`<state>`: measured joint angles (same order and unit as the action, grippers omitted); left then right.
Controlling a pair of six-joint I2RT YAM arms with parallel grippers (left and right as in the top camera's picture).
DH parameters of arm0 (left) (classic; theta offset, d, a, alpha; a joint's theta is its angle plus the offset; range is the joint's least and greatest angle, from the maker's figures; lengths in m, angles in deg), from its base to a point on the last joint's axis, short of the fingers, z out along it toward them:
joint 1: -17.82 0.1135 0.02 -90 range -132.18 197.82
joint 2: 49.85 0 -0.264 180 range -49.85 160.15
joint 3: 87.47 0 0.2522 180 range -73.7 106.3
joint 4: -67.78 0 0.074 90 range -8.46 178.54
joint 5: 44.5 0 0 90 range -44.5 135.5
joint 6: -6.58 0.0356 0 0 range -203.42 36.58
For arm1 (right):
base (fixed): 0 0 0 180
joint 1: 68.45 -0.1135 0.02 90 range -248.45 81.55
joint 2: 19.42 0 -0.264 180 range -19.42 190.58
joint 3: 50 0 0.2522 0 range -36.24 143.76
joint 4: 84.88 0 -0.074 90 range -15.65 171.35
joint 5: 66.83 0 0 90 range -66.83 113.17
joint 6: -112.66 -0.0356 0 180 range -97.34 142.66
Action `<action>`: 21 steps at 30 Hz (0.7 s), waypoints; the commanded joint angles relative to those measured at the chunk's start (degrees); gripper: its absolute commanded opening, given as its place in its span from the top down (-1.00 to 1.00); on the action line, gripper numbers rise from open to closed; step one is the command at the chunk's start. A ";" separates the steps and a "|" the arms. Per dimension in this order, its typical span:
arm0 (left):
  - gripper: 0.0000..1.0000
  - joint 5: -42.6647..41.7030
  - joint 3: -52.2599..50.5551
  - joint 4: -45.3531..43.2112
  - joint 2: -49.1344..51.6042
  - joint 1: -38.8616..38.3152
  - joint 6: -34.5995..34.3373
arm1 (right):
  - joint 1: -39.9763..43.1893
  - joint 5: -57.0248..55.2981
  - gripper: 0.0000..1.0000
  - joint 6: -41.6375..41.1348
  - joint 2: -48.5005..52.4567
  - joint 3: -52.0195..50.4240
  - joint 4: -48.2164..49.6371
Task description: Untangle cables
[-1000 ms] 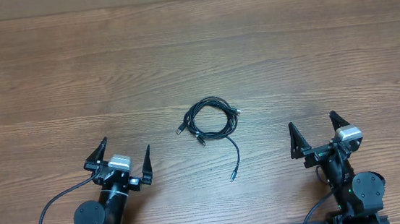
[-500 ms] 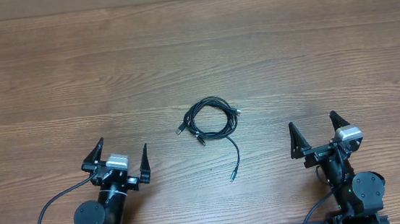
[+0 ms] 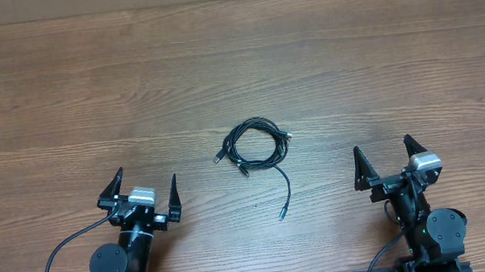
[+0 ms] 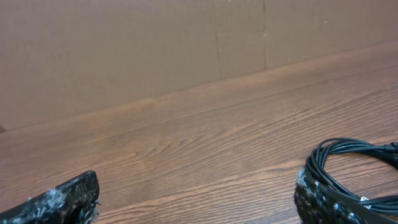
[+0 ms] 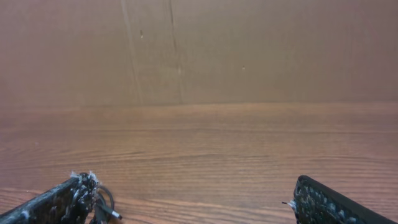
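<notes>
— Are we gripping anything?
— No. Our left gripper [image 3: 146, 177] and right gripper [image 3: 382, 146] are gaping empty, and the cables [image 3: 256, 145] are lying ahead, between them.
— Anything changing?
— We're drifting slightly outward. The cables aren't moving.

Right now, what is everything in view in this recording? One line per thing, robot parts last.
cables: one tangled bundle, black, coiled at the middle of the table, with one loose strand trailing toward the robot and small plug ends sticking out at the coil's sides
table: one, brown wood grain, filling the overhead view
wall: one, plain brown, standing behind the table's far edge
left gripper: one, black, open, at the near edge, left of the bundle and apart from it
right gripper: one, black, open, at the near edge, right of the bundle and apart from it
</notes>
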<state>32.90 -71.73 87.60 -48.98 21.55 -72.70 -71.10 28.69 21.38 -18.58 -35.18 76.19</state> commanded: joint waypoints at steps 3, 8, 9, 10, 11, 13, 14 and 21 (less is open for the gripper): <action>-1.00 -2.45 1.29 0.11 -0.35 -0.42 1.05 | 0.13 -0.76 -1.00 -0.15 -0.66 3.65 -5.99; -0.99 -2.69 5.53 2.54 2.84 -0.42 0.87 | 0.13 -0.74 -1.00 -0.15 0.61 8.02 -8.87; -1.00 -2.67 7.06 3.56 4.22 -0.42 0.90 | 0.13 -0.74 -1.00 -0.15 1.31 9.03 -8.85; -1.00 -2.67 8.24 4.13 5.40 -0.42 0.96 | 0.13 -0.74 -1.00 -0.15 1.88 9.73 -8.87; -0.99 -2.69 9.81 4.61 7.23 -0.44 1.36 | 0.13 -0.72 -1.00 -0.15 2.89 10.86 -8.90; -0.99 -2.67 12.09 4.63 10.32 -0.42 1.73 | 0.13 -0.04 -1.00 -0.15 4.44 12.48 -8.92; -0.99 -2.67 13.97 4.68 12.74 -0.42 2.21 | 0.13 0.76 -1.00 -0.17 6.10 14.05 -8.92; -0.99 -2.36 28.70 11.39 27.80 -0.44 3.98 | 0.11 3.04 -1.00 -0.15 16.28 22.08 -9.42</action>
<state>30.93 -50.15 97.35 -26.93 21.55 -71.15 -71.10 29.55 21.38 -6.21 -17.52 67.20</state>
